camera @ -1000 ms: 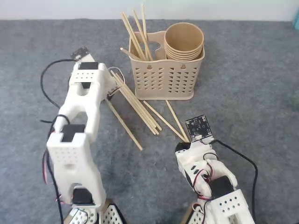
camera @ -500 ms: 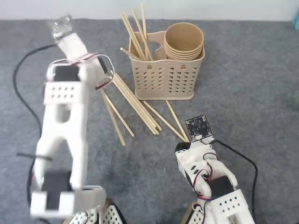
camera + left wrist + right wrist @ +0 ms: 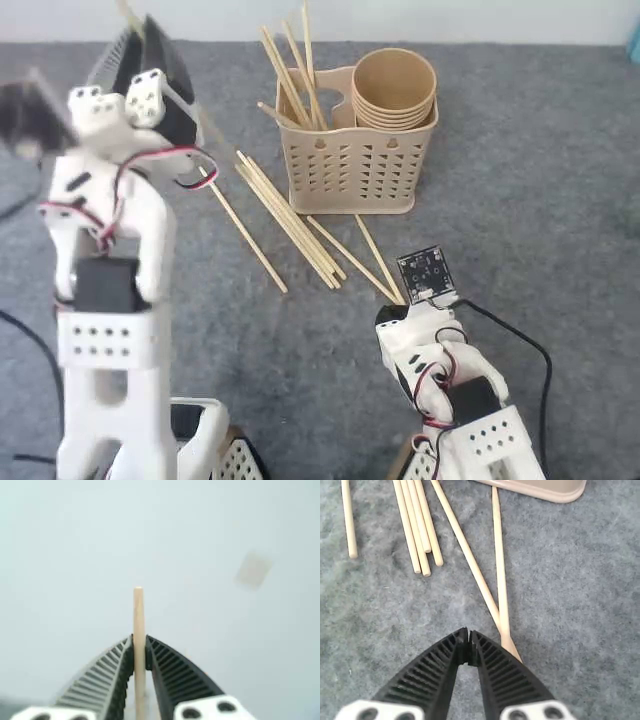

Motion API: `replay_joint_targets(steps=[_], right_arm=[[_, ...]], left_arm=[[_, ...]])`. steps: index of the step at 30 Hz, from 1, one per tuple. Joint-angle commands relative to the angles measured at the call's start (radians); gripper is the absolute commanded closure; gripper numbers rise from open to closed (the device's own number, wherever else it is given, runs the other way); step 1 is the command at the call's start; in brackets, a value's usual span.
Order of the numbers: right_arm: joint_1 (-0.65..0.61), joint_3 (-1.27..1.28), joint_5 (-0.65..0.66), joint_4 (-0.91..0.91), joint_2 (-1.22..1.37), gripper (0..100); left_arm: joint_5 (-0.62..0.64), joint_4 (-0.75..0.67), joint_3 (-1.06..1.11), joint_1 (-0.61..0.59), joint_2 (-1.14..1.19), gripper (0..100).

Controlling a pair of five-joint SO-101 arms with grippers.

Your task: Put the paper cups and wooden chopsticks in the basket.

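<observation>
My left gripper [image 3: 139,645] is shut on a wooden chopstick [image 3: 138,610] whose tip sticks out past the fingers toward a blank wall. In the high view this gripper [image 3: 135,50] is raised high at the back left, well left of the basket [image 3: 350,170]. The beige basket holds a stack of paper cups [image 3: 395,85] and several upright chopsticks [image 3: 295,70]. Several loose chopsticks [image 3: 295,225] lie on the grey carpet in front of it. My right gripper [image 3: 468,634] is shut with nothing in it, just short of the near ends of two crossing chopsticks [image 3: 498,565].
Grey carpet covers the table. The right arm [image 3: 440,370] sits low at the front right with its cable trailing right. The basket's base edge [image 3: 540,487] lies beyond the loose sticks [image 3: 415,530]. Open carpet lies right of the basket.
The left arm rose from the loose sticks beside the basket to high at the back left, carrying one chopstick. The right arm kept still.
</observation>
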Motion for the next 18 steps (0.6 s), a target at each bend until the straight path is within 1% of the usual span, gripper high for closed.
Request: replay_joint_targets(steps=[1, 2, 4, 7, 11, 15, 18], right_arm=[[0.007, 0.017, -0.009, -0.022, -0.022, 99.1], [0.007, 0.017, -0.009, -0.022, -0.022, 99.1], [0.007, 0.017, -0.009, -0.022, -0.022, 99.0], [0.007, 0.017, -0.009, -0.022, -0.022, 99.0], [0.007, 0.017, -0.009, -0.022, -0.022, 99.0], [0.007, 0.017, -0.006, -0.022, -0.022, 99.0], [0.007, 0.017, -0.005, -0.022, -0.022, 99.0]], left_arm=[[-0.015, -0.443, 0.065, 0.094, -0.083, 99], [-0.015, -0.491, 0.062, 0.110, -0.081, 99], [-0.015, -0.535, 0.048, 0.141, -0.064, 99], [-0.015, -0.545, -0.019, 0.167, 0.012, 99], [-0.017, -0.545, -0.143, 0.170, 0.175, 99], [-0.089, -0.545, -0.237, 0.175, 0.327, 99], [-0.117, -0.545, -0.237, 0.175, 0.399, 99]])
